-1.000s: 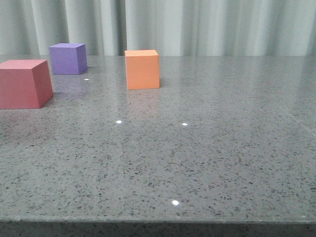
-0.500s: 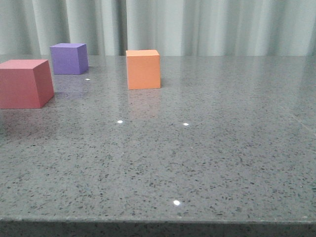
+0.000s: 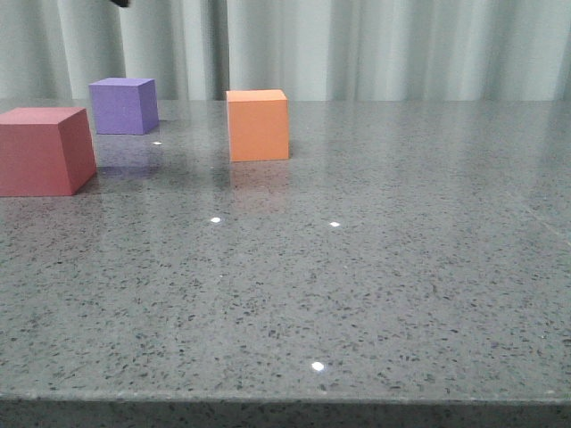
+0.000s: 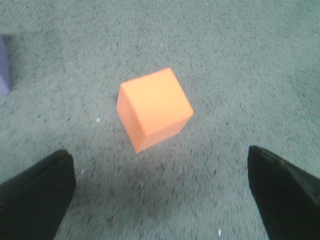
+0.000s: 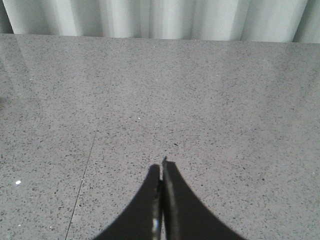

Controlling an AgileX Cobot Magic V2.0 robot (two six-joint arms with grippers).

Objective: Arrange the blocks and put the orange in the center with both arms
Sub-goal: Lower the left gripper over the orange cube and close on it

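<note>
Spread wide apart, the left end effector [image 4: 160, 192] hangs above the grey speckled stone desk [image 4: 240, 60] with nothing between its two black fingers [image 4: 35, 195], which show only as dark tips at either side of the left wrist view. Ahead of that released end effector, between the lines of its two fingers and clear of both, sits the plain matte orange foam-like cube [image 4: 154, 108], resting flat on the desk and turned so that one corner faces the camera. A sliver of the matte purple foam-like cube [image 4: 4, 65] shows at the edge of that same view, well apart from the orange one. The right end effector [image 5: 161, 200] is clenched, its two black fingers pressed together with nothing held, over a bare stretch of desk before a pale pleated curtain [image 5: 160, 17]. In the front view the orange cube [image 3: 257, 125] stands towards the far side of the desk, left of its middle; the purple cube [image 3: 123, 105] lies farther back and to its left, and the matte red-pink foam-like cube [image 3: 45, 150] sits nearer, at the left edge. All three are upright and apart from one another.
</note>
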